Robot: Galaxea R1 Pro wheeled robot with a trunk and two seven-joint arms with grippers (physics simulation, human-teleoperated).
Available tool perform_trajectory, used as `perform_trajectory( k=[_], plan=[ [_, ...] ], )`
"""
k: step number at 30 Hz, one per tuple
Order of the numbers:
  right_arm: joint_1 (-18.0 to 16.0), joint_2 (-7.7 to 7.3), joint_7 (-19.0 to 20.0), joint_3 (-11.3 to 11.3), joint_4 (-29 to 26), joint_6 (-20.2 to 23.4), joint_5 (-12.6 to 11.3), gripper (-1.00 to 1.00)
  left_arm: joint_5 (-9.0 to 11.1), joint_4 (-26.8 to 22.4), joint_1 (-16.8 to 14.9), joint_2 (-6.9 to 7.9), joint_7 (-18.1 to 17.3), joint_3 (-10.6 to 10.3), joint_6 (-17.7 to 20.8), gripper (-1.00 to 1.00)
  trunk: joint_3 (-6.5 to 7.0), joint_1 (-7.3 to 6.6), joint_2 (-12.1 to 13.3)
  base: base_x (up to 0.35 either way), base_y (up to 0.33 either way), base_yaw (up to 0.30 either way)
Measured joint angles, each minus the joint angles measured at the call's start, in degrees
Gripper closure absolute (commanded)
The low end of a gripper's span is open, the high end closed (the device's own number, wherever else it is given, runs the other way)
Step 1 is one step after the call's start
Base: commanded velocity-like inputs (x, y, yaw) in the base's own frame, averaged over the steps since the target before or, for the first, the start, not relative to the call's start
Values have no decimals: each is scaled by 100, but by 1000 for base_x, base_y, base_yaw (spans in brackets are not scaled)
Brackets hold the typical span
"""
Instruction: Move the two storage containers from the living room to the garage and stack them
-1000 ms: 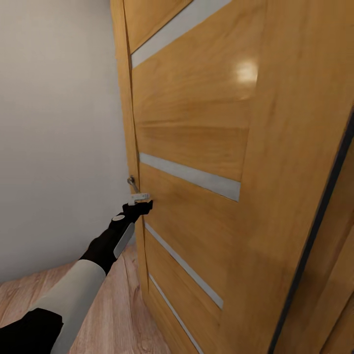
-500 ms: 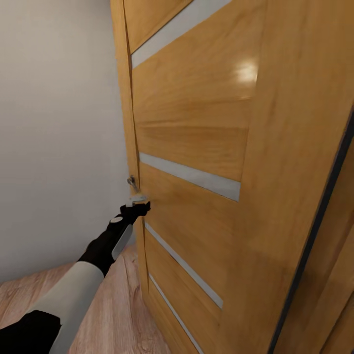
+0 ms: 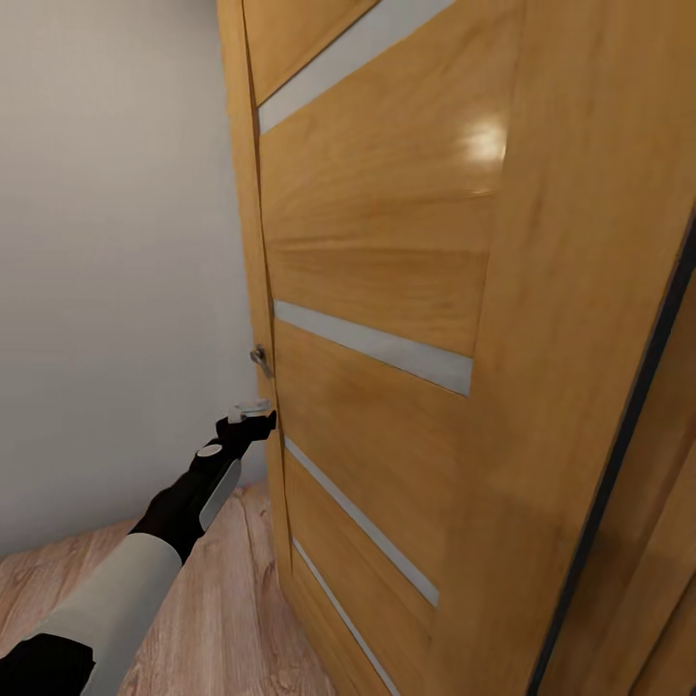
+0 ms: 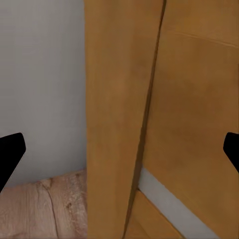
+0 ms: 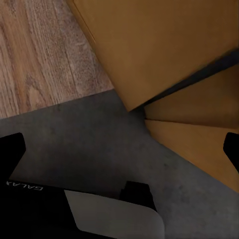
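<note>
So: left gripper (image 3: 253, 414) hangs low beside the wooden door (image 3: 387, 290), right at the free, handle-side edge of the door leaf. Just above the claw and slightly further in sits the small metal handle (image 3: 259, 359), apart from the fingers, no contact. In the left wrist view both fingertips (image 4: 11, 152) sit at opposite edges with the door edge and panel between them, so the claw is spread wide and holds nothing. Beyond the claw on its outer side is the grey-white wall (image 3: 116, 242); beneath it the wood-plank floor (image 3: 222, 619).

Likely reason for the pose: the door blocks the way toward the garage, so the arm is up near the latch side, where a pull or push gives the most leverage. The leaf looks swung away from the robot, edge close to the claw.

Right gripper (image 5: 119, 149): fingertips far apart at the frame edges, wide, empty, pointing down. Below it is grey concrete floor (image 5: 89, 139) meeting the wood planks at the threshold, with the bottom corner of the door past it. My read: the base stands right at the doorway.

Storage containers: out of frame at this moment, neither claw carries one, so carrying and stacking look not yet done. Risk: wide fingers catching on the door edge or handle.
</note>
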Motion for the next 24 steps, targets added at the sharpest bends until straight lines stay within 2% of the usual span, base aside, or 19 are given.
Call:
perform_trajectory(
  k=[12, 20, 24],
  plan=[
    [1, 8, 3, -40, -3, 5, 36, -100, 16, 22, 5, -22, -29, -31, -7, -100, 0, 0, 0, 0, 0, 0],
    [-10, 7, 5, 3, 8, 6, -1, -100, 11, 35, 5, -122, -35, -270, -21, -100, 1, 0, 0, 0, 0, -34],
    [-55, 85, 5, -52, 29, 6, 44, -100, 10, 41, 6, -143, -36, -336, -66, -100, 14, 0, 0, 0, 0, -174]
  ],
)
